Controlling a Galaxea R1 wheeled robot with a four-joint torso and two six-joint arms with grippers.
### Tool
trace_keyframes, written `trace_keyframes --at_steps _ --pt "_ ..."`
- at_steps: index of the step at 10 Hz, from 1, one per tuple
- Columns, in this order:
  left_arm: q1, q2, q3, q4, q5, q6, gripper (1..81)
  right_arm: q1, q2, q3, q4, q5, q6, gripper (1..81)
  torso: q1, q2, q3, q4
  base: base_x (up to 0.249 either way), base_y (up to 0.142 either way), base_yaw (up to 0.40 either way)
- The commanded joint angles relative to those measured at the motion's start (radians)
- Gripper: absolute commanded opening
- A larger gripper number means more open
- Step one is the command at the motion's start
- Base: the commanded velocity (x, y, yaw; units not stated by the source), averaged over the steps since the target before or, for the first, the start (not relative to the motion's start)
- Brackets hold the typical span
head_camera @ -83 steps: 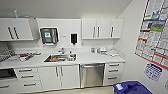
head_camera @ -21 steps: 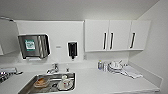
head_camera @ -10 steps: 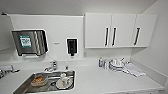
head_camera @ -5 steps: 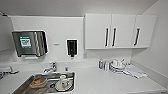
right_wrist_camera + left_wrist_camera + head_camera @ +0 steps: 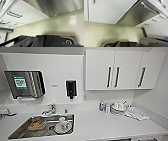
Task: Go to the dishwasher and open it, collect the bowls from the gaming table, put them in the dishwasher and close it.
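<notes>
White worktop (image 5: 105, 124) runs the width of the kitchenette, with a steel sink (image 5: 20, 132) sunk into it on the left. Inside the sink lie an orange-brown container (image 5: 36, 124) and a white cup (image 5: 62, 124), close beside each other. A tap (image 5: 50, 109) stands just behind the basin. On the wall above hang a metal paper-towel dispenser (image 5: 25, 84) with a green label and a small dark soap dispenser (image 5: 71, 89). Three white wall cupboards (image 5: 120, 69) with dark upright handles fill the upper right. Under them, toward the corner, a stack of white dishes (image 5: 117, 107) sits on the worktop with a small bottle (image 5: 101, 106) just to its left and a folded cloth (image 5: 136, 114) just to its right.

The dishwasher (image 5: 139, 16) shows in the left wrist view as a flat brushed-steel front with a bar handle (image 5: 149, 9) along one edge; it is set flush between white cabinet fronts and its door is closed. White drawers (image 5: 155, 20) with small handles lie just beside it, and pale flooring (image 5: 109, 32) lies in front.

From the right wrist view come more white drawer fronts (image 5: 18, 15) and the same pale floor. Whether either arm's fingers are spread or closed, I cannot tell.
</notes>
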Motion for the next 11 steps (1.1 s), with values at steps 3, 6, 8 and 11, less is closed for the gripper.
trace_keyframes --at_steps 3,6,8,11 --pt "-0.081 -0.267 0.18 0.082 -0.121 -0.005 81.1 0.129 -0.071 0.079 0.019 -0.044 0.007 81.1 0.104 -0.162 -0.058 0.0 0.0 0.0 0.0" --pt "-0.209 -0.327 0.211 0.14 -0.107 -0.131 81.1 0.142 -0.06 0.074 0.016 -0.046 0.007 81.1 0.161 -0.25 -0.076 0.0 0.0 0.0 0.0" --pt "-0.347 -0.328 0.211 0.164 0.0 -0.257 81.1 0.151 -0.057 0.068 0.02 -0.044 0.007 81.1 0.206 -0.322 -0.13 0.0 0.0 0.0 0.0" --pt "-0.494 -0.358 0.246 0.322 0.117 -0.462 81.1 0.171 -0.056 0.079 0.025 -0.049 0.015 81.1 0.257 -0.404 -0.211 0.0 0.0 0.0 0.0"
